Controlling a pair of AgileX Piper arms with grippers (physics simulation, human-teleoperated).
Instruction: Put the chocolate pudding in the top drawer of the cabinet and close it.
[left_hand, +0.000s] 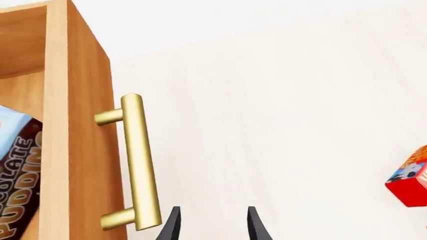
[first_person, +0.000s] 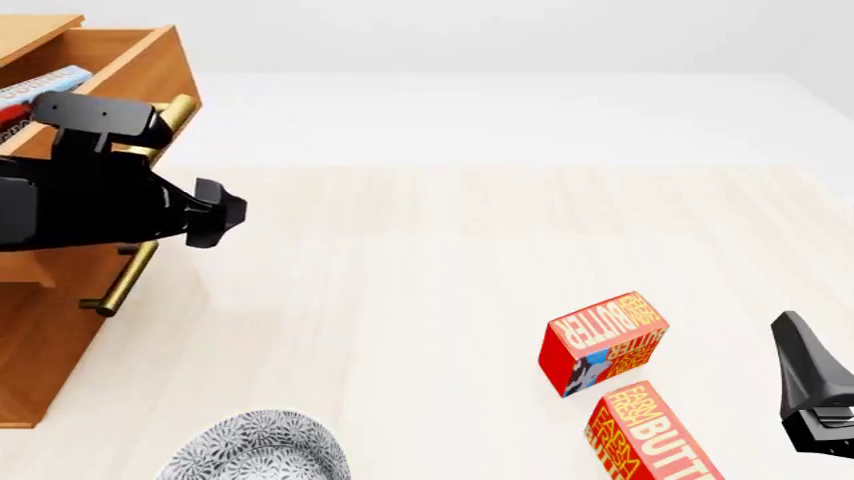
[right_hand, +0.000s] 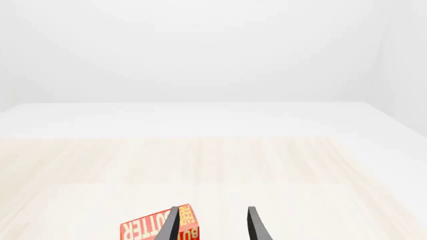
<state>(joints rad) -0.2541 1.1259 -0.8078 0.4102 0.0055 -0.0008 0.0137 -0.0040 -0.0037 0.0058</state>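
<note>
— At the far left of the tabletop (first_person: 441, 250), what stood there?

— The cabinet (first_person: 54, 340), orange-brown wood, with its top drawer (first_person: 140, 60) pulled out toward the right. The chocolate pudding (left_hand: 20, 175) lay inside that drawer; the left wrist view showed its light-blue and brown face with part of the lettering, just behind the drawer front. In the front view only a strip of the box showed over the drawer's edge.

— And the left gripper (left_hand: 211, 225)?

— It hung just beside the drawer's brass handle (left_hand: 133, 160), a little to the right of it and not touching. Its two dark fingers (left_hand: 171, 225) stood apart with bare tabletop between them, holding nothing. A lower brass handle (first_person: 123, 280) showed beneath the arm in the front view.

— Anything near the front edge?

— A grey patterned plate (first_person: 260, 450), partly cut off by the frame, right of the cabinet's base.

— Further right?

— Two red-and-orange butter boxes (first_person: 603, 342), one upright-looking and one lying just nearer, close together, well apart from the cabinet.

— And the right gripper (right_hand: 211, 225)?

— At the near right, past the boxes. Its fingers (right_hand: 253, 225) were parted and empty, with one butter box visible beyond the left finger in its wrist view.
</note>
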